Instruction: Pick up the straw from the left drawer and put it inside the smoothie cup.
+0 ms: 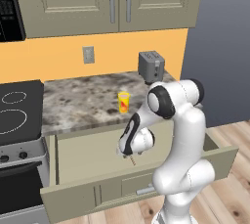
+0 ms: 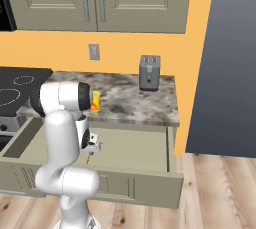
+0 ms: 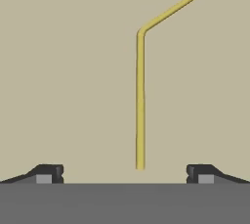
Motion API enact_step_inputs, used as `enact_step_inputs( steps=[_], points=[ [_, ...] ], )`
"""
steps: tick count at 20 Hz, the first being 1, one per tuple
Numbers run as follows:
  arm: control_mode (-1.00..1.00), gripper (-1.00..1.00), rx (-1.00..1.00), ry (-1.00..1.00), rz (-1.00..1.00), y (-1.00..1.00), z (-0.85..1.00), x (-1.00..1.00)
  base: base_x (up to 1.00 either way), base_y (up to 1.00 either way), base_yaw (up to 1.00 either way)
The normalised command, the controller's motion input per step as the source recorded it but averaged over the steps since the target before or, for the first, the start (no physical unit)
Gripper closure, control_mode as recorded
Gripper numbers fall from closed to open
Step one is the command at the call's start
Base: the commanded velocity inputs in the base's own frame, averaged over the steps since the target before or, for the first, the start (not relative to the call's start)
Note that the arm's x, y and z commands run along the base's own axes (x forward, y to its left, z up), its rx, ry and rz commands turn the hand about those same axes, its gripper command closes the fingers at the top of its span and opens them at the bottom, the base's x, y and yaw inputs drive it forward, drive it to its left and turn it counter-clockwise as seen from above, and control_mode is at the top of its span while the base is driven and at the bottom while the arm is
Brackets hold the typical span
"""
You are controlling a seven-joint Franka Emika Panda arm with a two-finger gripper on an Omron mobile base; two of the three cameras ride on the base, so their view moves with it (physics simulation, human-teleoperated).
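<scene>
Pincer [image 3: 125, 173] tips stand spread wide, one to each side of the straw's [image 3: 140, 100] near end, with nothing between them yet. Judging by the hand view, the hand hangs over the open drawer [image 1: 88, 154] and looks straight down at its floor, and the step in hand is the descent and grasp. To do it well, I would keep the tips square to the long straight run of the straw, lower until they nearly meet the drawer floor, and close gently, since so thin a stick could roll or skate aside if one tip reaches it first. Gripping a little further up the straight run, away from the very end, should leave a steadier hold and a long free length to aim into the cup [image 1: 123, 102] afterwards.

The straw is a very slim yellow-tan rod, smooth, straight for most of its length and then kinked off to one side near the far end. It lies flat on the drawer's plain beige-olive floor, which looks matt and unmarked. The drawer is wide and shallow, with a panel front and a small silver bar handle [image 1: 145, 189].

Beyond it, on the table [image 1: 83, 100] of mottled grey-brown stone, stands the cup: small, yellow, faintly see-through, with a red mark, upright and open at the top. Further back sits a boxy grey toaster [image 1: 151, 66], well apart from the cup
</scene>
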Motion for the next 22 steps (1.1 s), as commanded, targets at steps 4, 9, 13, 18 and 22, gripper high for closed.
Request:
enact_step_inputs(
  steps=[4, 9, 13, 18, 22],
  points=[
    [-1.00, -1.00, 0.00, 0.00, 0.00, 0.14, -0.09, 0.24, 0.00, 0.00, 0.00],
    [-1.00, -1.00, 0.00, 0.00, 0.00, 0.07, -0.07, 0.30, 0.00, 0.00, 0.00],
    [-1.00, -1.00, 0.00, 0.00, 0.00, 0.00, -0.12, 0.26, 0.00, 0.00, 0.00],
    [-1.00, -1.00, 0.00, 0.00, 0.00, 0.00, -0.15, 0.21, 0.00, 0.00, 0.00],
    [-1.00, -1.00, 0.00, 0.00, 0.00, 0.00, -0.20, 0.18, 0.00, 0.00, 0.00]
  ],
)
